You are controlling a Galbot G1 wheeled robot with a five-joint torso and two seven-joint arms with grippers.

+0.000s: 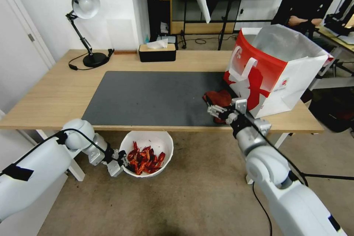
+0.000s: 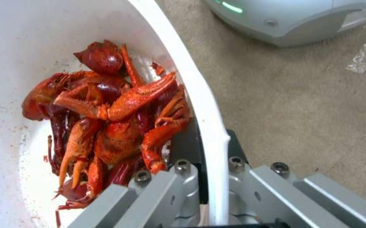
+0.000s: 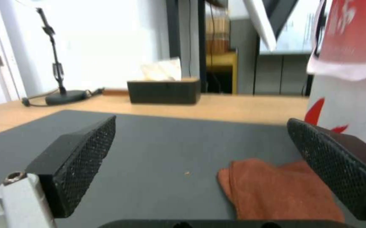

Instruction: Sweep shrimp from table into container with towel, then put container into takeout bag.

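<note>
- Left gripper [image 1: 121, 162] clamped on the container [image 1: 162, 142] rim at its 9 o'clock, below the table [image 1: 55, 92] edge; shrimp [image 1: 144, 160] inside.
- Right gripper [image 1: 213, 107] spread apart over the towel [image 1: 219, 97].
- Takeout bag [image 1: 273, 77] stands toward 2 o'clock from the container, so lift up and right.

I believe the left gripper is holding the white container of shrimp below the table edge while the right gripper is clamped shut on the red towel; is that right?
Not quite: the right gripper is open, its pads apart above the towel lying on the mat, as the right wrist view shows. The left gripper does hold the container of shrimp below the table edge.
</note>
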